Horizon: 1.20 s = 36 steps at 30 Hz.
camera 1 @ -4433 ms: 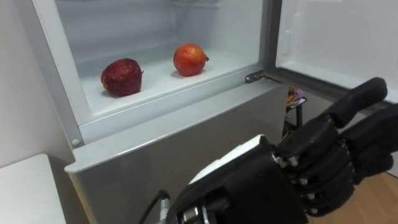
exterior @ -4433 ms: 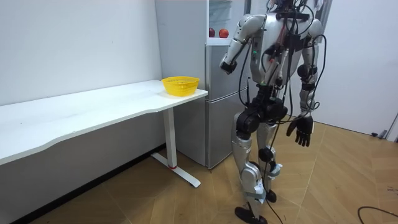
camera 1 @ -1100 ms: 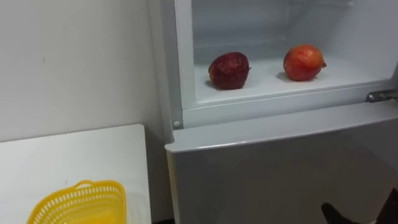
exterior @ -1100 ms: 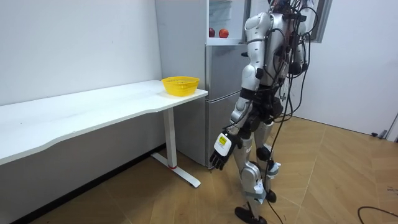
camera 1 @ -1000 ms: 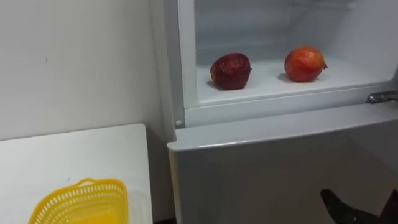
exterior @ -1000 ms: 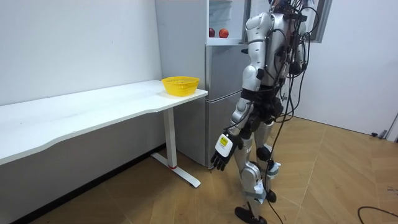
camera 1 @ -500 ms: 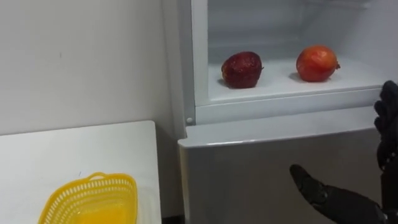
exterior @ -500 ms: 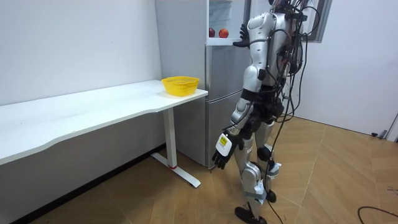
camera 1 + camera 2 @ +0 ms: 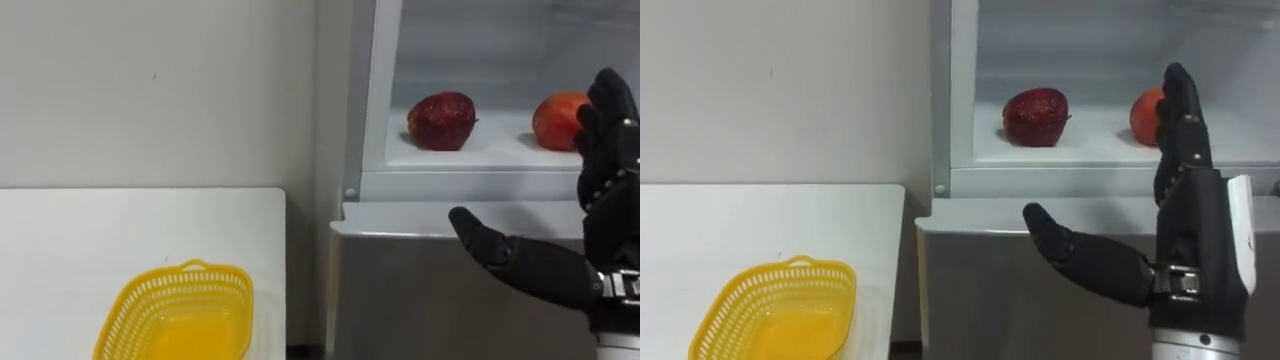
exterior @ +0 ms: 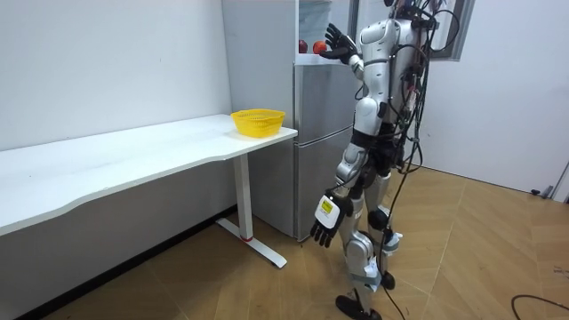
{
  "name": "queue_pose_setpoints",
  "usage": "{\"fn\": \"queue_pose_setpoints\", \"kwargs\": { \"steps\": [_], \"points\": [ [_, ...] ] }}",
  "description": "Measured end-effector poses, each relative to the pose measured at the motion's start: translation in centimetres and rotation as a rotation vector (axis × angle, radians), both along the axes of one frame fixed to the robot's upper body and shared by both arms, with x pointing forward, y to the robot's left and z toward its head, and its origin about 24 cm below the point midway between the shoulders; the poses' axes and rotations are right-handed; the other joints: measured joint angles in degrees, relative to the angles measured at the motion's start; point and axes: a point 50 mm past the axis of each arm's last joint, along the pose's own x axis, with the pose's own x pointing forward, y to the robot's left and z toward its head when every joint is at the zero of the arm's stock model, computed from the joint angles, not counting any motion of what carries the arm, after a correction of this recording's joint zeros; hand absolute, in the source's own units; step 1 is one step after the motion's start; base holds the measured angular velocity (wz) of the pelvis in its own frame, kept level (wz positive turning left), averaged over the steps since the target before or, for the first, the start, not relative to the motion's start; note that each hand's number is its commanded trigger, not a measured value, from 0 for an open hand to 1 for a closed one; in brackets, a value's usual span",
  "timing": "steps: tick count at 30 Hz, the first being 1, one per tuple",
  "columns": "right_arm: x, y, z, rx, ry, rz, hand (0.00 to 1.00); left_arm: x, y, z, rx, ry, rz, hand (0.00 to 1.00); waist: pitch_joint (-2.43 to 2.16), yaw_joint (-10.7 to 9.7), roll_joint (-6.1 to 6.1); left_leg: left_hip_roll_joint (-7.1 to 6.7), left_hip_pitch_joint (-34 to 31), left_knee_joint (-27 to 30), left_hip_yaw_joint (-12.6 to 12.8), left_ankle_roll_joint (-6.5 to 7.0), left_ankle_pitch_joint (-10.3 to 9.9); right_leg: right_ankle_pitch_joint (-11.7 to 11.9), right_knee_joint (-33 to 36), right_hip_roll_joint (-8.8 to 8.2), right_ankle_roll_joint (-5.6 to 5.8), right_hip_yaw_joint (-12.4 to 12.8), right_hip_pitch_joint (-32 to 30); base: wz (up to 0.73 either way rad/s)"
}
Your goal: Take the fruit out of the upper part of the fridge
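Observation:
A dark red fruit and an orange-red fruit lie on the white shelf of the open upper fridge. My right hand is raised in front of that shelf, open, fingers straight up and thumb pointing left. It holds nothing and partly covers the orange-red fruit. In the room view I stand facing the fridge, right hand up at the shelf. My left hand hangs open by my thigh.
A yellow plastic basket sits on the white table to the left of the fridge. The closed lower fridge door is below my right hand. A white wall stands behind the table.
My right hand has risen from the lower right edge up to the level of the fridge shelf. The whole view has shifted, so the fridge now lies further right.

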Motion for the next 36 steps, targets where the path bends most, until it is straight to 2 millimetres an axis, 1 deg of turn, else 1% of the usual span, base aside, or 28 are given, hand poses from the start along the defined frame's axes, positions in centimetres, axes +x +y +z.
{"fn": "queue_pose_setpoints", "kwargs": {
  "steps": [2,6,9,12,16,19,21,25,27,29,32,36],
  "points": [
    [0.5,0.0,0.2,0.006,-0.004,0.001,0.00,0.1,0.0,0.0,0.000,0.006,0.002,0.00,0.06,0.6,-0.01,0.01,-0.2,0.1,-0.2,0.00,0.0,0.0,0.0,0.00,-0.04,-0.2,0.0,0.03],
    [1.4,0.1,1.2,0.050,-0.021,0.017,0.00,0.4,-0.2,0.0,0.009,0.006,-0.032,0.00,0.04,0.9,-0.06,0.02,-0.3,0.1,-0.9,-0.01,0.0,0.0,0.0,-0.04,-0.04,-1.0,0.0,0.08],
    [1.7,-0.1,1.9,0.079,-0.037,0.036,0.00,0.5,-0.3,0.0,0.015,0.002,-0.043,0.00,-0.08,1.0,-0.23,0.02,-0.3,0.1,-1.5,-0.02,0.0,0.0,0.0,-0.15,-0.04,-2.1,0.2,0.11],
    [1.9,-0.2,2.5,0.091,-0.058,0.050,0.00,0.4,-0.4,0.0,0.016,0.007,-0.053,0.00,-0.10,1.1,-0.22,0.02,-0.3,0.1,-1.7,-0.02,0.0,0.0,0.2,-0.21,-0.05,-2.5,0.2,0.02],
    [2.0,-0.5,2.5,0.086,-0.056,0.042,0.00,0.2,-0.4,0.0,0.015,0.011,-0.053,0.00,-0.17,1.4,-0.31,0.01,-0.2,0.2,-2.0,-0.02,0.0,0.1,0.2,-0.22,-0.08,-2.6,0.3,0.00],
    [2.4,-1.3,2.2,0.094,-0.037,0.003,0.00,0.2,-0.4,0.0,0.018,0.015,-0.070,0.00,-0.20,2.0,-0.39,0.01,-0.1,0.5,-2.0,-0.02,0.0,0.1,0.2,-0.24,-0.14,-2.6,0.6,0.00],
    [2.8,-1.7,2.1,0.102,-0.031,-0.028,0.00,0.2,-0.4,0.0,0.018,0.016,-0.081,0.00,-0.16,2.3,-0.36,0.01,-0.1,0.6,-1.8,-0.03,0.0,0.1,0.3,-0.26,-0.17,-2.6,0.5,0.00],
    [3.0,-2.0,2.3,0.104,-0.035,-0.039,0.00,0.0,-0.4,0.0,0.014,0.027,-0.086,0.00,-0.06,2.4,-0.50,0.02,-0.3,1.0,-1.9,-0.07,0.0,0.2,0.4,-0.34,-0.22,-2.9,0.3,0.01],
    [3.4,-2.3,2.4,0.110,-0.025,-0.050,0.00,-0.2,-0.4,0.0,0.006,0.041,-0.084,0.00,0.04,2.3,-0.81,-0.04,-0.4,1.1,-2.1,-0.07,0.0,0.1,0.4,-0.42,-0.23,-3.1,0.2,0.05],
    [3.6,-2.6,2.3,0.114,-0.013,-0.065,0.00,-0.1,-0.4,0.0,0.005,0.048,-0.080,0.00,-0.02,2.5,-1.14,-0.09,-0.6,1.1,-2.2,-0.07,0.0,0.1,0.4,-0.45,-0.23,-3.2,0.1,0.04],
    [4.3,-2.8,2.1,0.114,0.016,-0.075,0.00,-0.4,-0.3,0.0,0.000,0.065,-0.072,0.00,-0.23,2.4,-1.59,-0.16,-1.3,1.3,-2.5,-0.06,0.0,0.1,0.4,-0.51,-0.23,-3.4,0.2,0.04],
    [5.2,-3.1,2.1,0.131,0.040,-0.084,0.00,-0.4,-0.5,-0.1,-0.012,0.075,-0.082,0.00,-0.22,2.4,-1.58,-0.18,-1.2,1.3,-2.9,-0.06,0.1,0.1,0.4,-0.52,-0.22,-3.6,0.3,0.04]
  ]
}}
